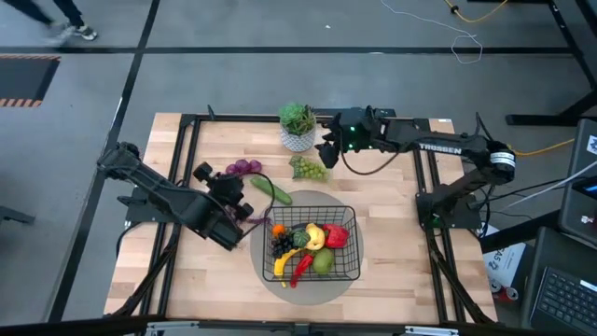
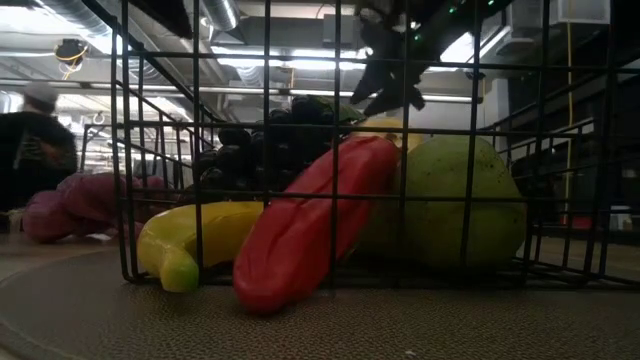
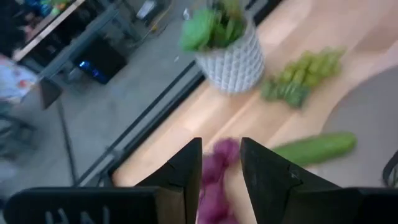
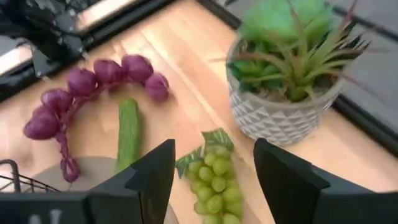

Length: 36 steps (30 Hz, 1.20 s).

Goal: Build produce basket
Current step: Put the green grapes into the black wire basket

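The right gripper (image 4: 211, 180) hangs open above the green grapes (image 4: 211, 180), its two fingers (image 4: 152, 171) standing apart on either side of the bunch and not touching it. In the high view this gripper (image 1: 326, 149) is near the far edge of the table (image 1: 392, 252), just beside the plant (image 1: 298, 126) in its white pot. Between the pot and the grapes (image 1: 308, 168) there is only a narrow strip of bare wood.

The left gripper (image 3: 221, 168) is also open, with a small gap between its fingers (image 3: 186, 171); the purple onions (image 3: 217, 158) show in this gap. From above, the left gripper (image 1: 241, 210) is to the left of the basket (image 1: 350, 266), well above the table. The purple onions (image 1: 244, 168) lie a little farther back on the wood, and the cucumber (image 1: 271, 190) lies tilted between them and the basket, with one end on the round grey mat (image 1: 317, 291).

The basket stands on this mat at the middle front of the table. Inside it lie the banana (image 2: 195, 240), a red pepper (image 2: 310, 225), the pear (image 2: 450, 205) and black grapes (image 2: 260, 150), all packed close. To the right of the basket the wood is free up to the table frame.
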{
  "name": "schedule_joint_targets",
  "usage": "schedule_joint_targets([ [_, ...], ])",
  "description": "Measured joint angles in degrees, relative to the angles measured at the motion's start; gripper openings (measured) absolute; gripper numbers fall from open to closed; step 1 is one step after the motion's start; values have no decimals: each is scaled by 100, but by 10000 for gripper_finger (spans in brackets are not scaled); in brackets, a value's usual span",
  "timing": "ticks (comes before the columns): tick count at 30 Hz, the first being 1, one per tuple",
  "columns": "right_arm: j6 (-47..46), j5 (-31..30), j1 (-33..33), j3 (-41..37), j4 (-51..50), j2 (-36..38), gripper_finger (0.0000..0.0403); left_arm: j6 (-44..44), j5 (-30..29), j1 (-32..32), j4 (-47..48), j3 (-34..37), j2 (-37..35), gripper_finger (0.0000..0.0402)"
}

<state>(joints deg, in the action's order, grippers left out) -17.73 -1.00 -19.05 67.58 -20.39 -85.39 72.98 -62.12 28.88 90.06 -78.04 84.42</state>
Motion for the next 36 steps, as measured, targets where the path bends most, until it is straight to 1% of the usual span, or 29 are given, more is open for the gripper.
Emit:
schedule_joint_targets([
  [3,53,619,-93,30,-17,-311,217,-342,-273,-75,-13,0,-376,105],
  [5,154,1038,-136,30,-13,-579,217,-578,-302,-119,9,0,-676,105],
  [6,172,1130,-151,30,-12,-716,217,-613,-306,-138,2,0,-830,105],
  [10,199,1159,-232,30,3,-1252,217,-810,-329,-253,3,0,-1275,105],
  [13,330,1150,-265,30,22,-1591,217,-1133,-331,-304,-6,-2,-1492,105],
  [15,400,1099,-271,30,29,-1775,217,-1468,-328,-305,-3,-2,-1574,105],
  [19,497,906,-277,30,50,-2075,217,-2439,-324,-301,-4,-1,-1599,105],
  [21,484,864,-282,30,55,-2185,217,-2687,-328,-299,-9,0,-1601,105],
  [28,480,892,-268,43,99,-2420,217,-2664,-272,-299,-2,2,-1820,105],
  [30,473,981,-266,43,93,-2434,217,-2632,-284,-299,-15,56,-1869,105],
  [33,338,1002,-254,43,39,-2434,217,-2381,-269,-295,-15,293,-1976,105],
  [36,241,1004,-251,43,-32,-2434,216,-2042,-261,-295,-9,721,-2072,105],
])
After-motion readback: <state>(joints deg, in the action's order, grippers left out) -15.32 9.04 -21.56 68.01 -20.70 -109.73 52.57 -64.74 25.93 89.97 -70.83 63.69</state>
